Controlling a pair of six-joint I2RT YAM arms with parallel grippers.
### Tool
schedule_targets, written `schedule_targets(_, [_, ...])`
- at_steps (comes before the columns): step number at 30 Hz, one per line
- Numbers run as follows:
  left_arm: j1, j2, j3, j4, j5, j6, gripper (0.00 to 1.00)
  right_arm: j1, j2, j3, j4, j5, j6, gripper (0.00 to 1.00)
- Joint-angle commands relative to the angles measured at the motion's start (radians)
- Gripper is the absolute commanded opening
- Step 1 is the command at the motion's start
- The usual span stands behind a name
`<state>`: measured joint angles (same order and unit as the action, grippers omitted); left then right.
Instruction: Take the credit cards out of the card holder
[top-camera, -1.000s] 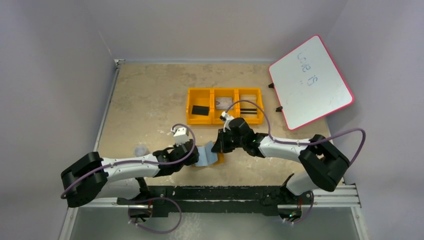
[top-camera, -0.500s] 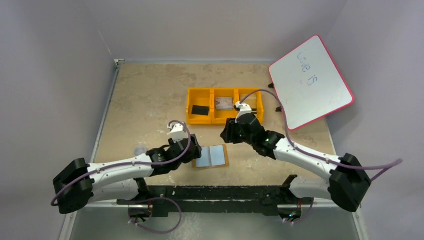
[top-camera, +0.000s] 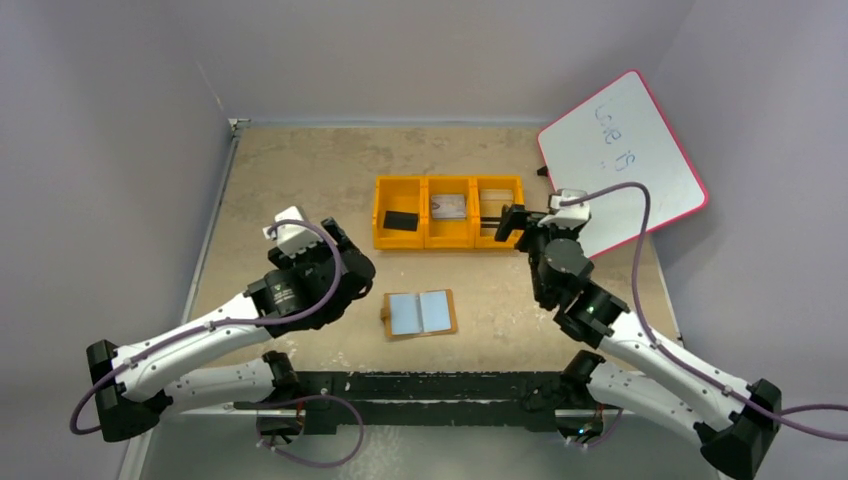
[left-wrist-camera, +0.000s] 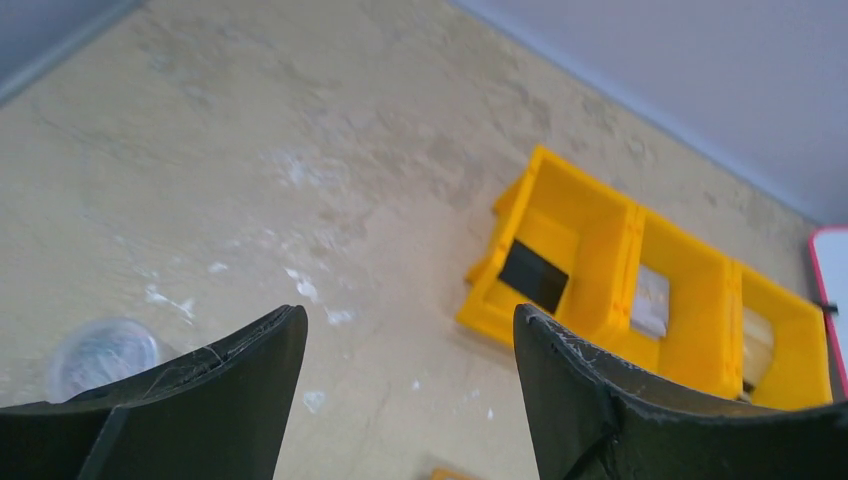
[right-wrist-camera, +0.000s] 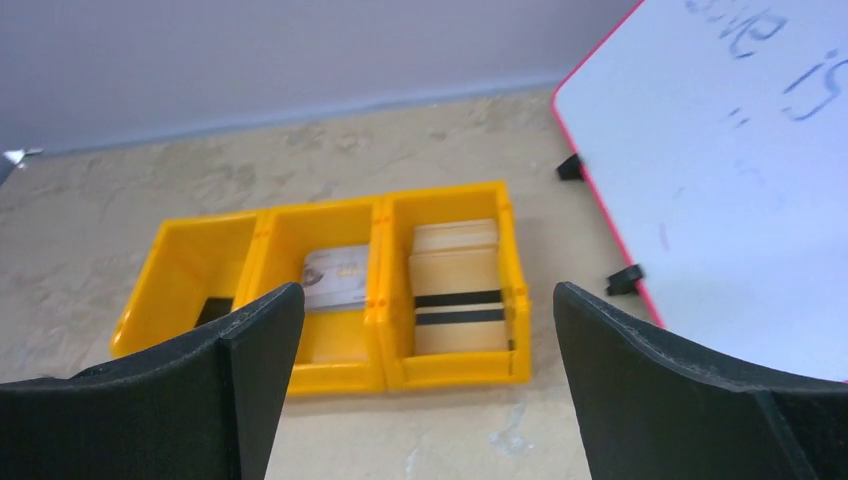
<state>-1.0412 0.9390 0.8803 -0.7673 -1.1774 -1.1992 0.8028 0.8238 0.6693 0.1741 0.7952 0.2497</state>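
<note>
Counter: mottled beige counter (top-camera: 300, 180) with plain grey walls on three sides; a red-edged whiteboard (top-camera: 620, 165) leans just right of the orange tray (top-camera: 448, 240).
Tray: three compartments. A black block (top-camera: 400, 220) is in the left one, a silvery card (right-wrist-camera: 337, 277) in the middle, and beige striped credit cards (right-wrist-camera: 458, 290) are stacked in the right.
Card holder: the card holder (top-camera: 420, 313) lies opened flat on the near side of the tray, clear of it, with its pale blue pockets facing up and neither arm touching it.
Left gripper: the left gripper (left-wrist-camera: 405, 315) is spread wide and empty, raised to the near left of the tray.
Right gripper: the right gripper (right-wrist-camera: 425, 290) is spread wide and empty, raised at the tray's right end.
Progress: likely near done — whether a card still sits flush in a pocket cannot be told from above.
Risk: the holder lies loose, so a one-armed tug on a leftover card would probably drag the whole holder. The right gripper is raised well above the tray, but a careless swing lower down could knock the tray and spill the stacked cards.
</note>
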Motion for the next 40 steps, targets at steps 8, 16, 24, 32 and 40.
schedule_targets(8, [-0.001, 0.113, 0.218, -0.499, -0.298, -0.328, 0.76, -0.327, -0.088, -0.028, -0.021, -0.202, 0.003, 1.00])
schedule_targets(16, [-0.002, 0.155, 0.266, -0.530, -0.286, -0.326, 0.76, -0.448, 0.013, 0.088, -0.128, -0.412, 0.023, 0.99])
schedule_targets(24, [-0.001, 0.078, 0.268, -0.500, -0.295, -0.220, 0.77, -0.448, -0.011, 0.122, -0.190, -0.326, 0.021, 1.00])
schedule_targets(32, [-0.002, -0.044, 0.245, -0.446, -0.228, -0.072, 0.77, -0.497, 0.046, 0.130, -0.200, -0.335, 0.062, 1.00])
schedule_targets(40, [-0.001, -0.161, 0.184, -0.412, -0.210, -0.023, 0.77, -0.505, 0.053, 0.158, -0.154, -0.421, 0.044, 1.00])
